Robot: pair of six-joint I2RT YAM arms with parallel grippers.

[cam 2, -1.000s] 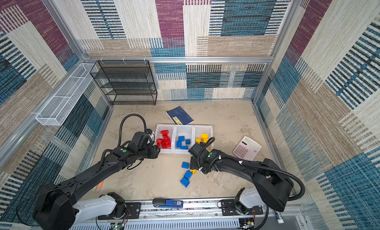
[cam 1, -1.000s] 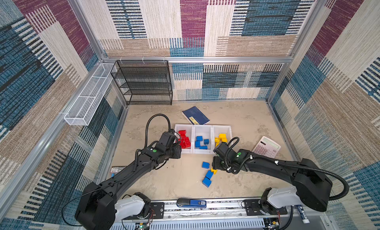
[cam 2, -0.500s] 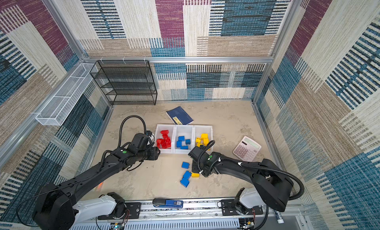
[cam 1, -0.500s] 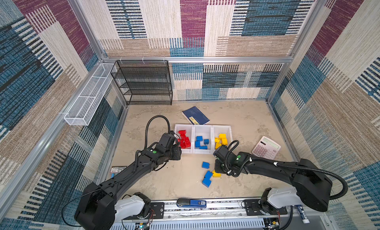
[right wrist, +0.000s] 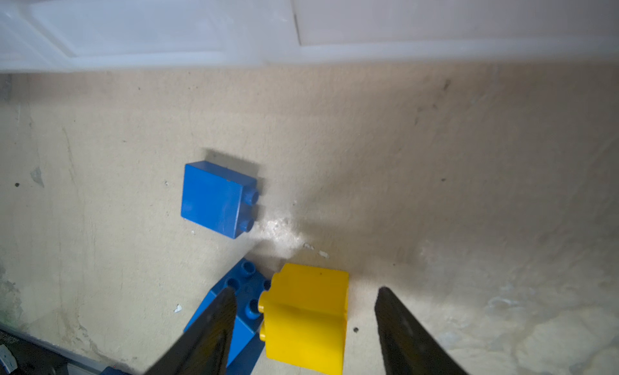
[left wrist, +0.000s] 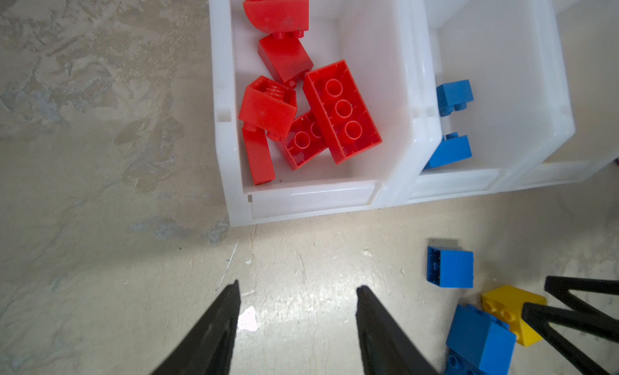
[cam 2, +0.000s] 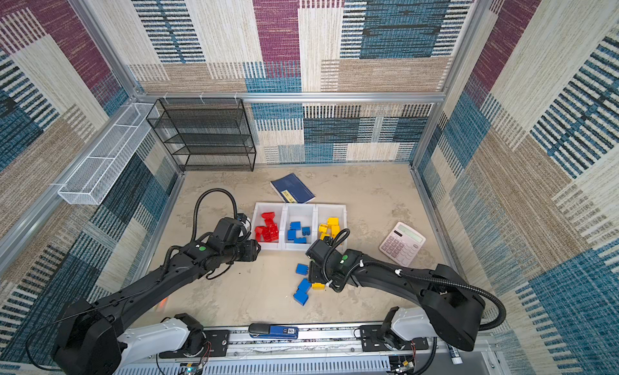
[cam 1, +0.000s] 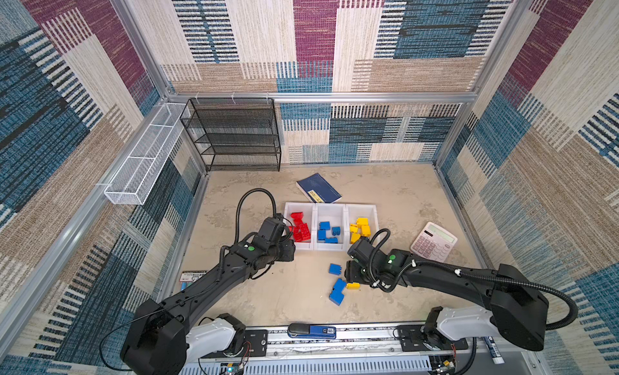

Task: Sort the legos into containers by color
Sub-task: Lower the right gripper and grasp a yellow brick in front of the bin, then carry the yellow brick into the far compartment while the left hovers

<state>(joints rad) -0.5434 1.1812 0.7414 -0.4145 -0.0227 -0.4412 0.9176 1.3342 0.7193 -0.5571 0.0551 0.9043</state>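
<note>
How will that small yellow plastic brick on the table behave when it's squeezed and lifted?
Likely rigid and light: the small yellow plastic brick is a hard-looking moulding. Its glossy sides may slip. It seems to touch a blue studded brick, so the right hand closing could nudge that.

R claw [right wrist: 306,291] open w/ yellow brick [right wrist: 308,323] btwn jaws, blue brick [right wrist: 214,199] on its side nearby, white bins [right wrist: 160,28] blurred

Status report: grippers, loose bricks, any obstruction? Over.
Left gripper open, empty, by bin of reds. Right gripper open, straddling yellow brick on table. Blue brick crowds it on one side.
</note>
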